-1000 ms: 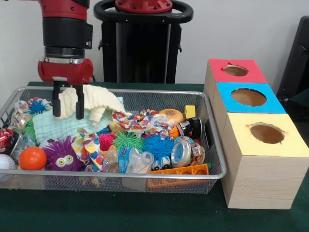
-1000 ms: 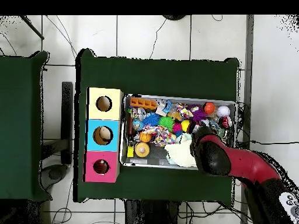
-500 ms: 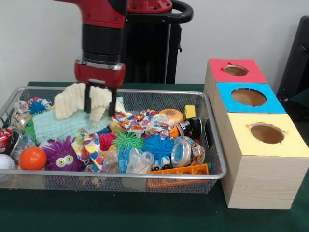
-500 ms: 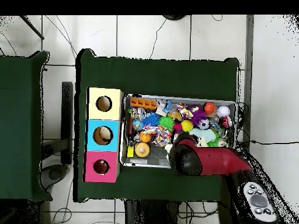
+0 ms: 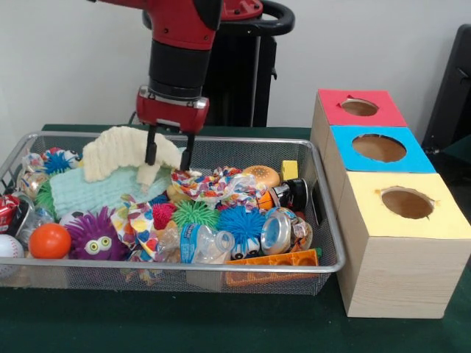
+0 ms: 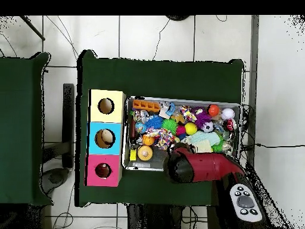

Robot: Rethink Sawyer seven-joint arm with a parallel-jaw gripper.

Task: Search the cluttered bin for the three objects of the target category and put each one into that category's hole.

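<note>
On the green counter (image 5: 221, 323) you see the wire bin (image 5: 324, 220) of toys, with the three-hole box (image 5: 397, 243) just beside it. Above the bin's far side, your jaws (image 5: 168, 153) are open just over the cream cloth (image 5: 118, 151), which hangs over the mint towel (image 5: 88, 193).

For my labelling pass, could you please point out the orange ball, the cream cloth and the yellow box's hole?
orange ball (image 5: 50, 240), front view, its middle
cream cloth (image 5: 118, 151), front view, draped top fold
yellow box's hole (image 5: 407, 203), front view, dark opening
</note>
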